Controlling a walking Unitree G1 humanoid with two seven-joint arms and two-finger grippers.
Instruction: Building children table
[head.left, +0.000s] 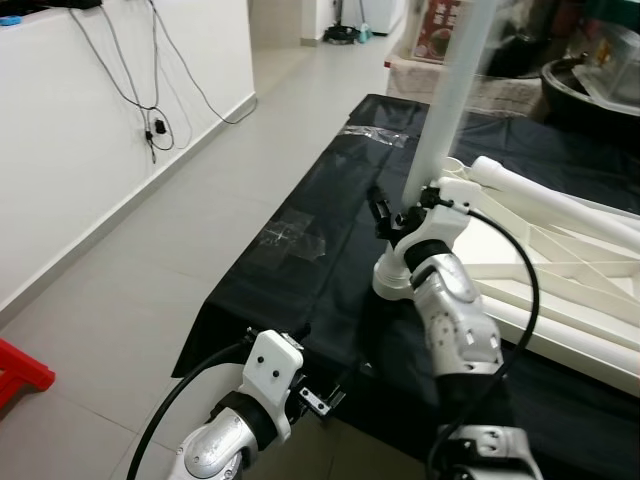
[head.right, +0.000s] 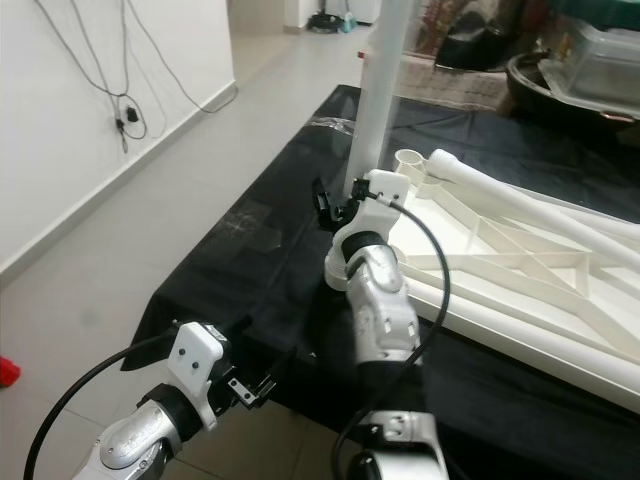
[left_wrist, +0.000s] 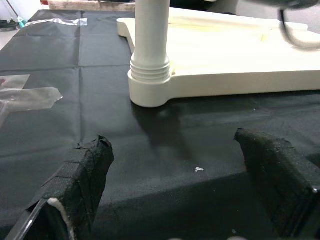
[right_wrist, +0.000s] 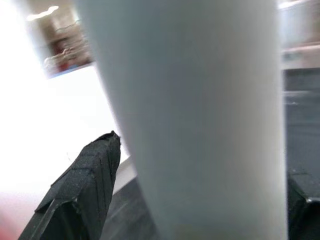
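White table leg (head.right: 378, 90) stands upright at the right tool's open fingers; it should be kept vertical while threaded into the frame socket (left_wrist: 149, 90). Left tool (left_wrist: 180, 200), released, hovers at 7 o'clock.

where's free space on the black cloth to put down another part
Bare cloth lies left of the upright leg, between the tape patches, and along the near edge by the left gripper. The tabletop and right gripper crowd the right.

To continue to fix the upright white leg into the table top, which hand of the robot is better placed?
The right hand: its fingers are already open at the upright white plastic table leg, just above the corner socket of the white table top. The left hand hangs open, low at the black-covered table's near edge.
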